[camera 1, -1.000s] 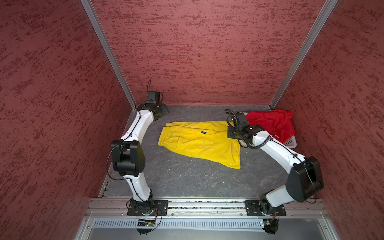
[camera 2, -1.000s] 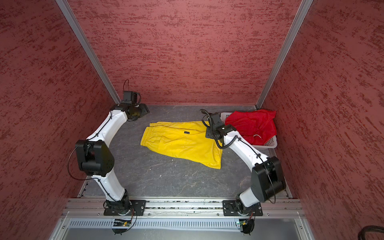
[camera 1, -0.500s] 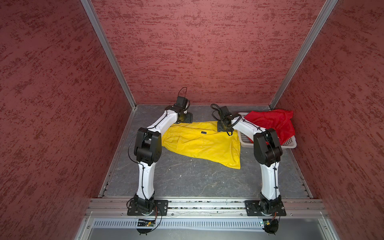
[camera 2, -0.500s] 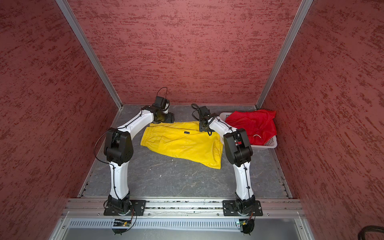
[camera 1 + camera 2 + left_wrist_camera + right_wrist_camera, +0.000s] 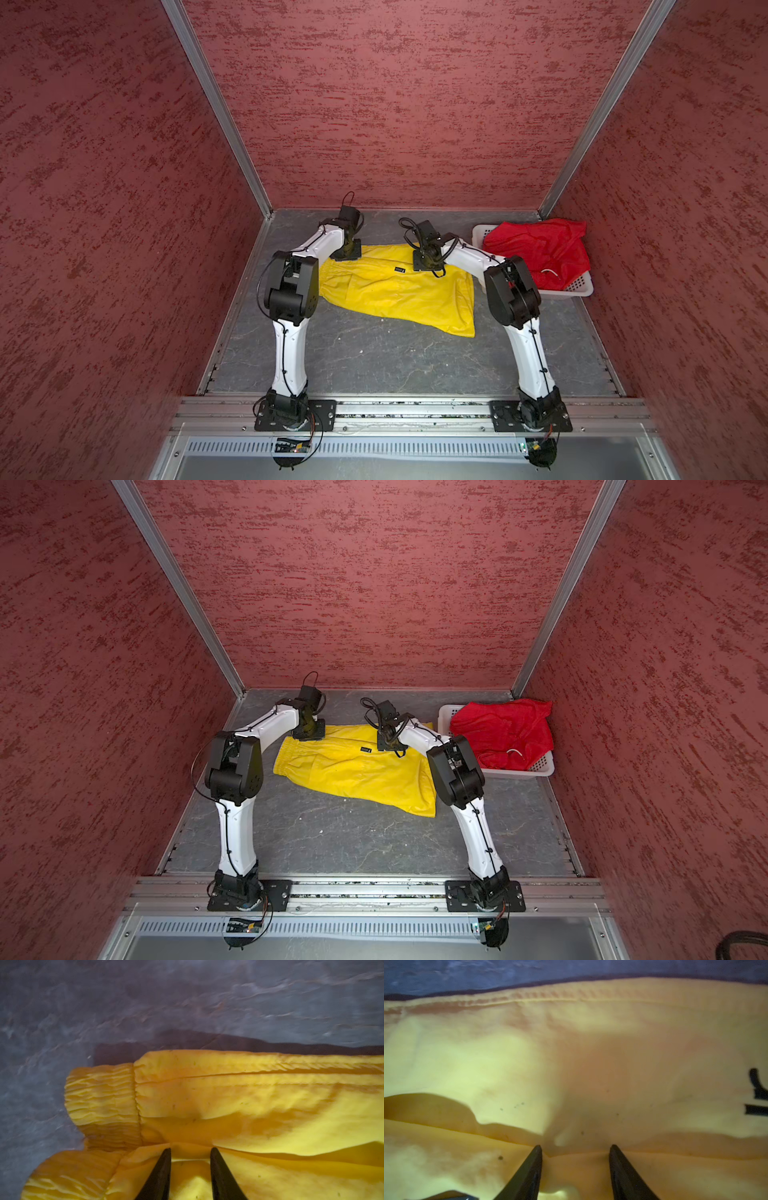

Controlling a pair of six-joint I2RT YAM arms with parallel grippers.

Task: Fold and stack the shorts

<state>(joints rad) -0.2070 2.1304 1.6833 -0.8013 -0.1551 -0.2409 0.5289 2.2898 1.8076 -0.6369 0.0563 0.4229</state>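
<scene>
Shorts (image 5: 395,291), yellow, lie crosswise, waistband (image 5: 328,286) left.

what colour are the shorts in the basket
Red shorts, draped over the white basket; clearest in both top views.

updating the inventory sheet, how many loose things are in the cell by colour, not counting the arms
yellow shorts: 1
red shorts: 1
white perforated basket: 1
total: 3
</scene>
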